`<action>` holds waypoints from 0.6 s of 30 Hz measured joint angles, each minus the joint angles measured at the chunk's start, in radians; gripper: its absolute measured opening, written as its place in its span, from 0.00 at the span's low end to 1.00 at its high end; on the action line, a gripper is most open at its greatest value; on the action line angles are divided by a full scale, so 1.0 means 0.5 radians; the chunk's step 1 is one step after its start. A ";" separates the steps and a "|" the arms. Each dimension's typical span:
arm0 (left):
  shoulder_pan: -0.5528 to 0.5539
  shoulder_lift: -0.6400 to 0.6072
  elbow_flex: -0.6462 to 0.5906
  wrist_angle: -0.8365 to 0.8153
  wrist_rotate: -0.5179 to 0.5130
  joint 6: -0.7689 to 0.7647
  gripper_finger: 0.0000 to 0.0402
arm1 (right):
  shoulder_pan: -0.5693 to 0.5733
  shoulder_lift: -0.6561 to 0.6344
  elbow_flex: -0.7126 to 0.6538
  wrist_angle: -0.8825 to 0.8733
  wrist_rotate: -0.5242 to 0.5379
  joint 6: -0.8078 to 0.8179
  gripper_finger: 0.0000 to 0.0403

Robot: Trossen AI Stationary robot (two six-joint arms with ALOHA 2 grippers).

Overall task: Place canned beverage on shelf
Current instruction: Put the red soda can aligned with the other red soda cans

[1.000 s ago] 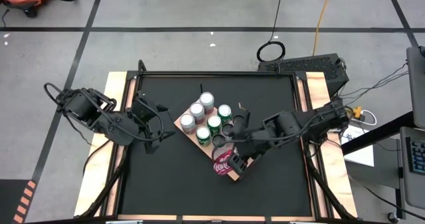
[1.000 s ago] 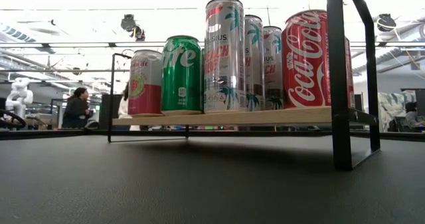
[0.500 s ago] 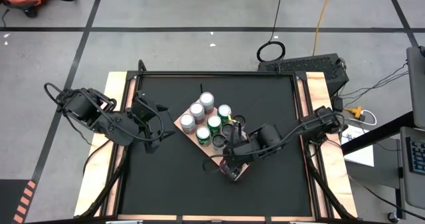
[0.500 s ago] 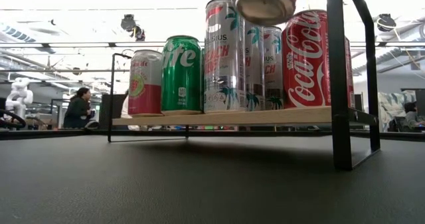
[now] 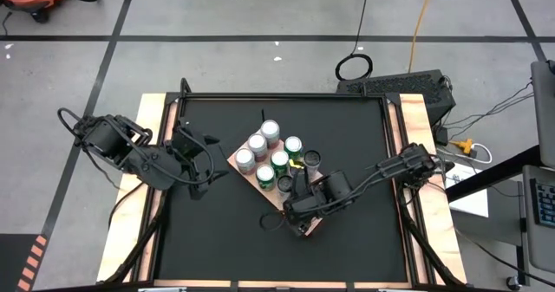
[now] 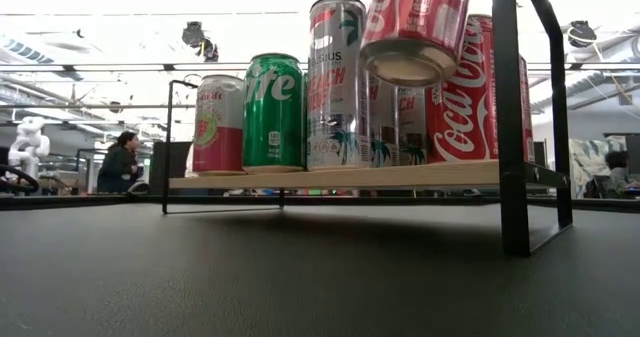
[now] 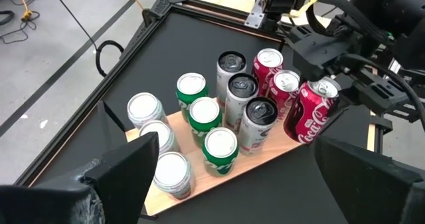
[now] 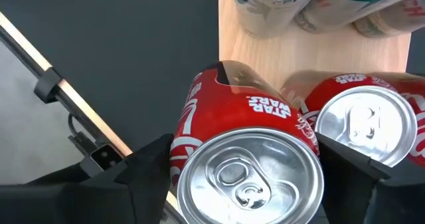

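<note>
Red cola can [image 8: 239, 151] tilted between right gripper [image 8: 246, 177] fingers, clamped, just above shelf [image 8: 312, 58] edge

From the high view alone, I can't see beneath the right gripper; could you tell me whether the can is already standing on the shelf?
Observer: Not yet. In the low view the red cola can hangs tilted, its base clear above the shelf board.
Operator: Thank you. Is it properly gripped?
Observer: The right wrist view shows the right gripper closed on the can's sides, one finger on each side.
Operator: I see the left gripper waiting at the table's left. Is anything standing close to the held can?
Observer: Yes, another red can stands upright on the board right beside it.
</note>
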 joint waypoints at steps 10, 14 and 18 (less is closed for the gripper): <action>0.000 0.000 -0.033 -0.028 -0.012 -0.001 0.99 | -0.001 0.053 0.001 -0.060 0.058 0.005 0.69; 0.000 0.002 -0.057 -0.029 -0.012 -0.007 0.99 | 0.005 0.077 0.001 -0.097 0.058 -0.026 0.69; 0.000 0.002 -0.062 -0.029 -0.012 -0.014 0.99 | 0.013 0.109 0.001 -0.099 0.053 -0.045 0.69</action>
